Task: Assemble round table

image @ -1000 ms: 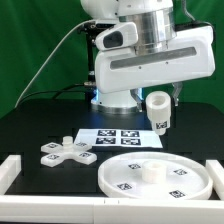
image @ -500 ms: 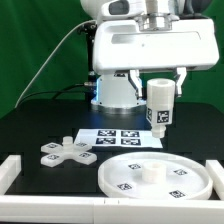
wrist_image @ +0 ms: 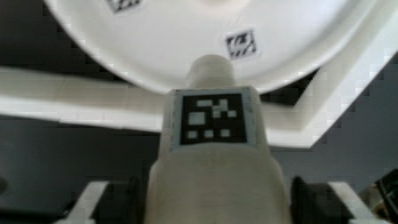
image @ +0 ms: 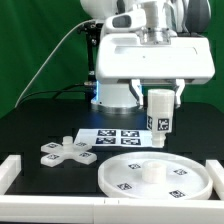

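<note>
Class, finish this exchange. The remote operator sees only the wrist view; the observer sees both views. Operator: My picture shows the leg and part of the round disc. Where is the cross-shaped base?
Observer: The cross-shaped base lies flat on the table, at the exterior view's left of the disc and apart from it.
Operator: Is the leg touching the disc?
Observer: No. The leg hangs upright in the end effector, clear of the disc.
Operator: Anything else on the table?
Observer: The marker board lies flat beyond the disc.
</note>
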